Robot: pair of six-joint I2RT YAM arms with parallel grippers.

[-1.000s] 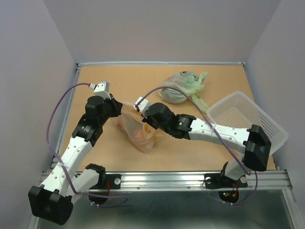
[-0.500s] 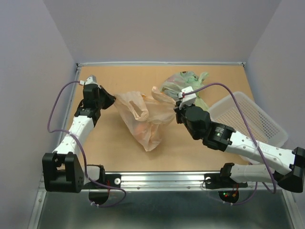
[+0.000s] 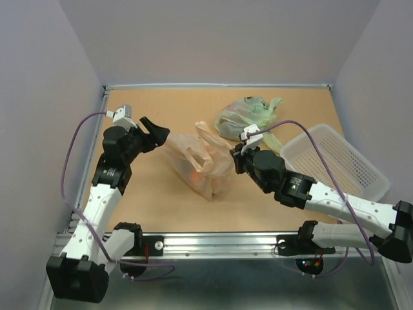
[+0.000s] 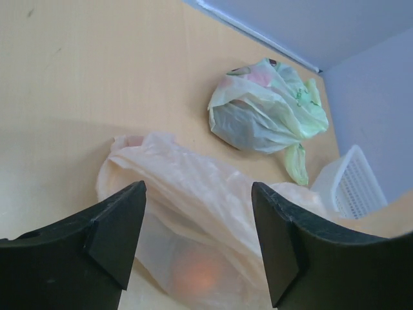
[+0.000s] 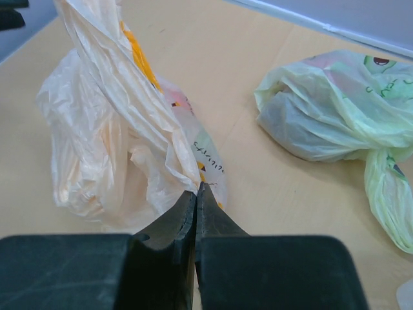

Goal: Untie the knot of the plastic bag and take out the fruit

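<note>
The peach-orange plastic bag (image 3: 197, 161) lies slack in the middle of the table, with an orange fruit (image 3: 191, 175) glowing through its film. I cannot make out a tied knot; one handle strip (image 3: 205, 130) sticks out toward the back. My left gripper (image 3: 155, 129) is open just left of the bag, and in its wrist view the bag (image 4: 206, 194) and fruit (image 4: 193, 274) show between its spread jaws (image 4: 197, 194), which hold nothing. My right gripper (image 3: 235, 157) is shut on the bag's right edge, with a fold of film (image 5: 161, 139) pinched at its tips (image 5: 197, 187).
A pale green tied bag (image 3: 248, 116) sits at the back right, close behind my right gripper. It also appears in both wrist views (image 4: 264, 113) (image 5: 335, 106). A white mesh basket (image 3: 335, 158) stands at the right edge. Grey walls enclose the table.
Both arms pulled the bag's handles apart. Then my left gripper opened and let go, and the bag slumped. My right gripper moved slightly left, still pinching the film.
</note>
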